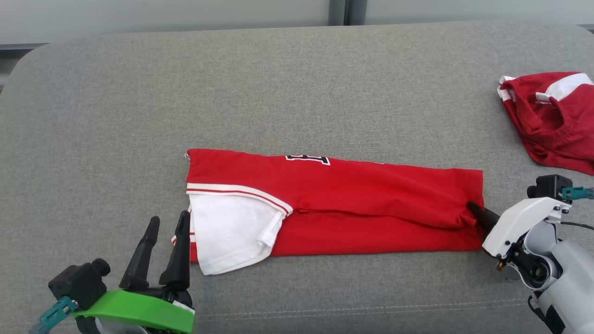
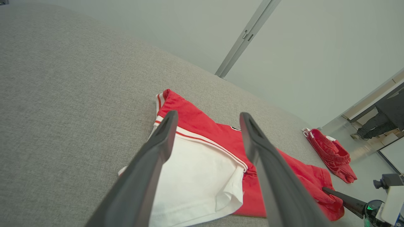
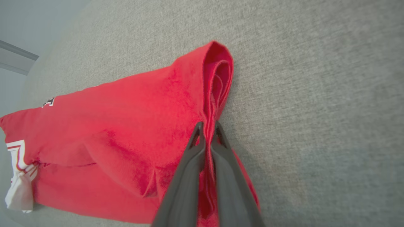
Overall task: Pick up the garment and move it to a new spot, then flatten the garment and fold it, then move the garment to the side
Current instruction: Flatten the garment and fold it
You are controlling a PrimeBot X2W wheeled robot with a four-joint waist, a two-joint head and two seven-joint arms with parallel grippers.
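The garment [image 1: 362,204] is a red shirt with a white sleeve and black lettering, folded into a long strip across the grey couch cushion [image 1: 278,93]. My right gripper [image 1: 472,206] is shut on the garment's right end; in the right wrist view the two fingers [image 3: 195,151] pinch a raised fold of red cloth [image 3: 126,126]. My left gripper [image 1: 168,223] stands open just left of the white sleeve end, its inner finger close beside the cloth. In the left wrist view the open fingers [image 2: 164,135] frame the white sleeve [image 2: 195,176], with nothing between them.
A second red garment [image 1: 552,118] with white trim lies crumpled at the cushion's right edge, also seen as a red bundle [image 2: 331,156] in the left wrist view. A pale wall with a grey post [image 2: 246,34] runs behind. A seam runs along the cushion's front [image 1: 325,311].
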